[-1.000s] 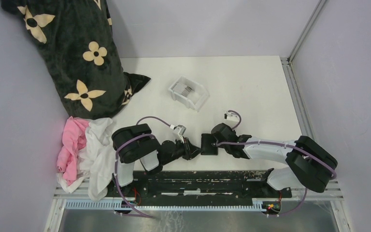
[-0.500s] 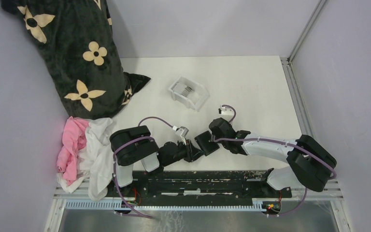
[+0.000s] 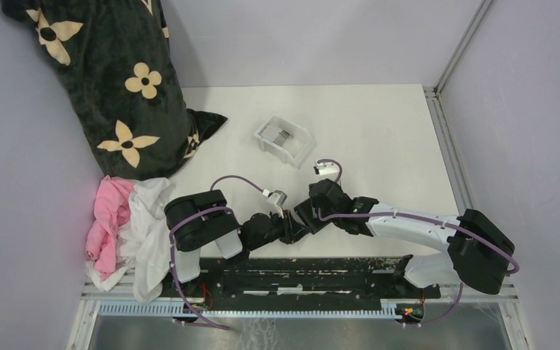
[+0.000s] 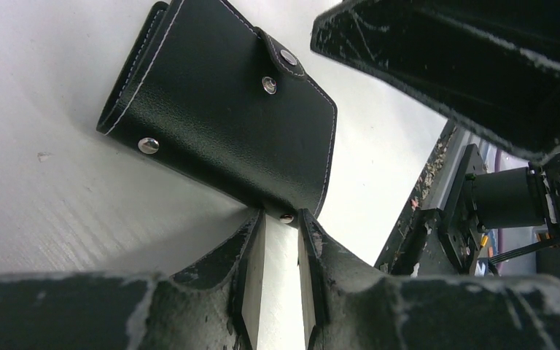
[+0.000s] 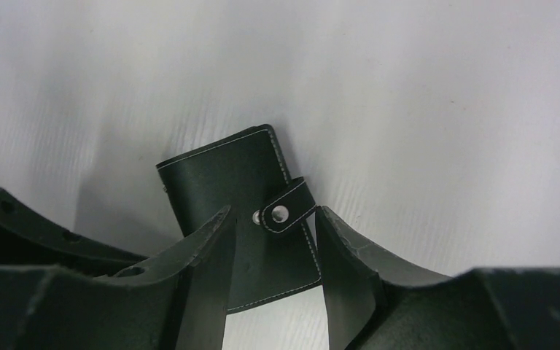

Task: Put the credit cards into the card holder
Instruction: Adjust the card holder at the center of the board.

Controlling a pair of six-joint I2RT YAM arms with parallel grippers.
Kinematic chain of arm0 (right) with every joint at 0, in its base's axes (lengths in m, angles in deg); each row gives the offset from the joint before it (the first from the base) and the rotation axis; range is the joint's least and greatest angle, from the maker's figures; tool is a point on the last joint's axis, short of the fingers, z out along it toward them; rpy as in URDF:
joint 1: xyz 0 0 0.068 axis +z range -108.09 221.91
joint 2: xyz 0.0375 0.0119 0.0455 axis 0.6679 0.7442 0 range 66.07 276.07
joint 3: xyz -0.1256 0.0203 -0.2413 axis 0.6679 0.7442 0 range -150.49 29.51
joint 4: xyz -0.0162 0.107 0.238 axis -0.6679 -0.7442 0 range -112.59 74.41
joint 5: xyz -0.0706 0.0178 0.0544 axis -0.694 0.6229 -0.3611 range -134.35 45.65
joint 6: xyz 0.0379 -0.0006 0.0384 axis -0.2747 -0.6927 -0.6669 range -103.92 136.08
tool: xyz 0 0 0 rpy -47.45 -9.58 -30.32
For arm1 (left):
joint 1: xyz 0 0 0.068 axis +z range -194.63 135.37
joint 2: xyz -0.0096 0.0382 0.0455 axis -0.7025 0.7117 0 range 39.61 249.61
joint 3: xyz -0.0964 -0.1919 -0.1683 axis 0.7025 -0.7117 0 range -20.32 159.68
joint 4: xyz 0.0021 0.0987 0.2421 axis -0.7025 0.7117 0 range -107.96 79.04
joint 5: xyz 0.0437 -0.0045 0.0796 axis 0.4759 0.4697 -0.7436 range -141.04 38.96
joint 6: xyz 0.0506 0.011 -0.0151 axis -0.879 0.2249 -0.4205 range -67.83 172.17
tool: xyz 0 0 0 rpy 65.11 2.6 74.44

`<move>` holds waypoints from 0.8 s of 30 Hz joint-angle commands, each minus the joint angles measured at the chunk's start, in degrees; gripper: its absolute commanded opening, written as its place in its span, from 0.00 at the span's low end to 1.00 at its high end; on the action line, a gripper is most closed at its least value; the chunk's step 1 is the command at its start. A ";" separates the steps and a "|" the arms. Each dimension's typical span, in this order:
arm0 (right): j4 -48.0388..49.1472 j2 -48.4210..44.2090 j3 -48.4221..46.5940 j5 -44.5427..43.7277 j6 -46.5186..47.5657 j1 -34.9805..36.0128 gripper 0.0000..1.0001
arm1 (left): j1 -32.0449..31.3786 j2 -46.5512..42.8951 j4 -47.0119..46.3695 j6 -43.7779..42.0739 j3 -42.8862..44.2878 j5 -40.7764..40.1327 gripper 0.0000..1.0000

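Right wrist: right gripper spread wide, straddling the black card holder. Left gripper nearly closed at its corner; I cannot confirm a pinch.

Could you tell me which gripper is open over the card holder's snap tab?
The right gripper: its fingers straddle the tab; the left gripper has them nearly together at the card holder corner.

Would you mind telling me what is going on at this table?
Both arms are working on the closed black card holder near the front edge of the table. The left gripper appears to pinch one corner, while the right gripper has its open fingers either side of the snap tab. The credit cards sit in the clear tray farther back, untouched.
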 commanded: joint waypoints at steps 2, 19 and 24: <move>-2.61 2.03 -3.55 -1.78 3.54 2.60 0.50 | -0.30 -2.02 0.67 -0.65 1.04 -2.29 0.31; -6.34 7.09 -6.51 -4.06 6.97 3.76 0.45 | -0.28 -2.23 1.66 -0.67 1.65 -2.40 0.31; -6.22 8.54 -7.46 -3.97 7.84 3.72 0.43 | -0.29 -2.19 1.76 -0.67 1.66 -2.40 0.31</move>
